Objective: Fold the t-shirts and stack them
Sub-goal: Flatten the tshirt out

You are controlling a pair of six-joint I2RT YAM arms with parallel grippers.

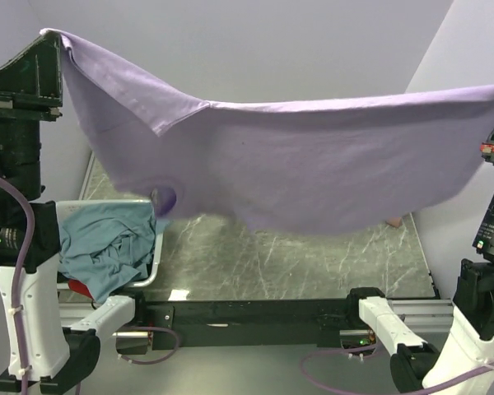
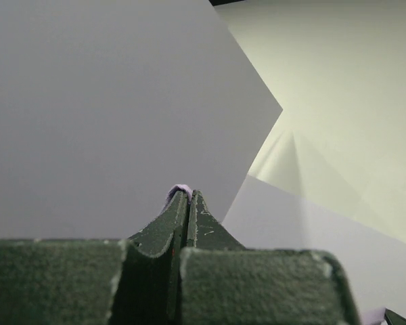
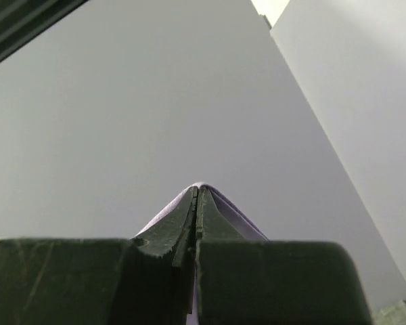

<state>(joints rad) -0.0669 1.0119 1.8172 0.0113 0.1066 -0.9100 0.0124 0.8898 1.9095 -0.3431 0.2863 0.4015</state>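
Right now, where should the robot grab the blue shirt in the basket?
Probably pinch a raised wrinkle near the middle of the teal-blue shirt, coming straight down from above. It lies crumpled in the white basket, whose walls block the sides, and its folds stick up. The left gripper and right gripper are shut on the lavender shirt.
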